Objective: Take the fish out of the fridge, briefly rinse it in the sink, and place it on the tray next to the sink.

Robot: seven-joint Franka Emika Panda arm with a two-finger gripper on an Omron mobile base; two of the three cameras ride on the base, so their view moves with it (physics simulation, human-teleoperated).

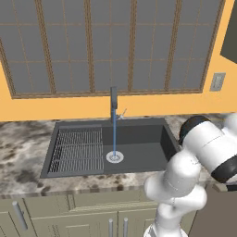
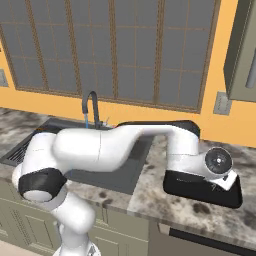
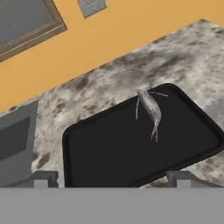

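The fish [image 3: 149, 109], pale and silvery, lies on the black tray [image 3: 109, 148] on the marbled counter, toward the tray's far right part. My gripper [image 3: 112, 179] hangs over the tray's near side, open, with its fingertips [image 3: 43, 177] wide apart and nothing between them. From the right base view, the arm reaches across the counter and the gripper [image 2: 220, 176] sits over the tray [image 2: 184, 188], right of the sink [image 2: 115, 176]. In the sink [image 1: 139, 143], water streams from the faucet [image 1: 113, 99] onto the round drain [image 1: 114, 157]. The fridge is out of view.
A ribbed rack [image 1: 77, 150] fills the sink's left half. A windowed orange wall [image 1: 115, 109] backs the counter, with a grey outlet [image 2: 220, 103] above the tray. A cupboard [image 2: 242, 50] hangs at the upper right. Beige cabinet doors [image 1: 69, 217] run below the counter.
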